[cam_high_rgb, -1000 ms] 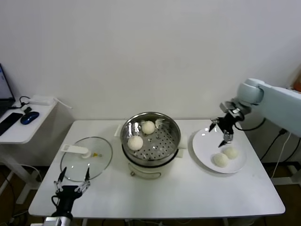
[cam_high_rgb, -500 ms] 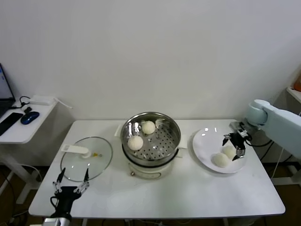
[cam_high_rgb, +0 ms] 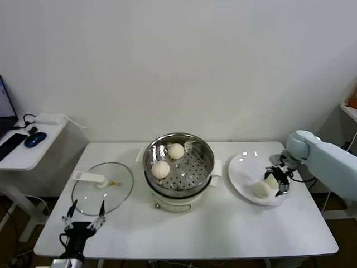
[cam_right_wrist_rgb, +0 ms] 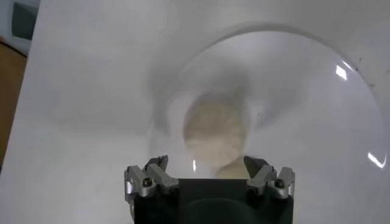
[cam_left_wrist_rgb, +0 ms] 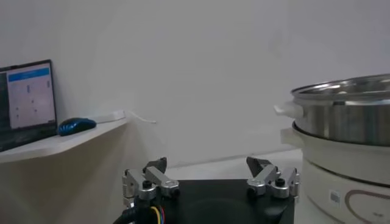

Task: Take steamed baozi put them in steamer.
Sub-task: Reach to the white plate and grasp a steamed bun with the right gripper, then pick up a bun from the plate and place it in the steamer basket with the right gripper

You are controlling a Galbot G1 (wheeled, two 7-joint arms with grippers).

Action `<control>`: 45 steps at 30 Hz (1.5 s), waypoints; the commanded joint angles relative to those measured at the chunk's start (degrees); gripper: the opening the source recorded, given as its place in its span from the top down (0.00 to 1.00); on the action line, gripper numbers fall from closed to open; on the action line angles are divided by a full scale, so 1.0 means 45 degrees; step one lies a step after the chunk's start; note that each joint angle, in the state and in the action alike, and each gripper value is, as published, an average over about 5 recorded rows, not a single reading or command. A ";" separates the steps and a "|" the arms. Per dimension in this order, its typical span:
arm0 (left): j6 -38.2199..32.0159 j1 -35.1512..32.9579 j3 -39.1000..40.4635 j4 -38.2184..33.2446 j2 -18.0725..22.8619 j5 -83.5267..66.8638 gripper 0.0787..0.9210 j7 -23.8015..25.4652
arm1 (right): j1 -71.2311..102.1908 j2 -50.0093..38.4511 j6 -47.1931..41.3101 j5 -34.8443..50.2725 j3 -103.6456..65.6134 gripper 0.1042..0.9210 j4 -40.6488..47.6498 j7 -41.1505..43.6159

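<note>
The head camera looks down and forward over the whole bench (cam_high_rgb: 223, 234), steamer (cam_high_rgb: 179, 162) central. The left wrist camera sits low, facing the steamer (cam_left_wrist_rgb: 347, 140) sideways. The right wrist camera looks straight down, close over the plate (cam_right_wrist_rgb: 317, 97), which the head view shares.

Cream-white baozi (cam_high_rgb: 160, 169) against the shiny silver steamer (cam_high_rgb: 204, 146), its floor dotted with rows of small dark holes, sitting on a white pot base (cam_high_rgb: 176, 203). On the right, two more pale cream buns (cam_high_rgb: 260, 190) on a plain white plate (cam_high_rgb: 240, 170). White table (cam_high_rgb: 223, 229), white wall (cam_high_rgb: 178, 61). Clear glass lid (cam_high_rgb: 117, 195) with a white handle (cam_high_rgb: 89, 178) on the left. Black-and-silver right gripper (cam_high_rgb: 278, 180); dark blue mouse (cam_high_rgb: 34, 139) far left.
</note>
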State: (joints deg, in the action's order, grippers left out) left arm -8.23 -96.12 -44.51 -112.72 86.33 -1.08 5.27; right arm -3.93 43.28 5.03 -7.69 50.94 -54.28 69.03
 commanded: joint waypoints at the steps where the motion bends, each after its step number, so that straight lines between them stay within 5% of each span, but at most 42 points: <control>1: 0.0000 0.0004 -0.0030 0.0035 0.0006 0.0008 0.12 -0.0001 | 0.0575 0.0920 0.0098 -0.0522 -0.0688 0.12 0.0777 -0.0075; 22: 0.0028 0.0167 -0.0071 0.0199 -0.0026 -0.0056 0.12 -0.0007 | 0.0675 0.1240 0.0099 -0.0792 -0.0732 0.12 0.1094 -0.0053; 35: 0.0034 0.0165 -0.0060 0.0189 -0.0008 -0.0040 0.12 -0.0009 | 0.0698 0.1166 0.0103 -0.0770 -0.0767 0.24 0.0945 -0.0052; 45: 0.0052 0.0196 -0.0076 0.0144 -0.0024 -0.0065 0.12 -0.0011 | -0.0309 0.0277 0.0384 -0.0122 -0.0015 0.27 -0.0911 0.0109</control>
State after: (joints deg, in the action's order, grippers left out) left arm -8.04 -95.25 -44.84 -112.03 86.28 -1.32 5.23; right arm -2.06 47.09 5.78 -9.88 48.52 -52.19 69.17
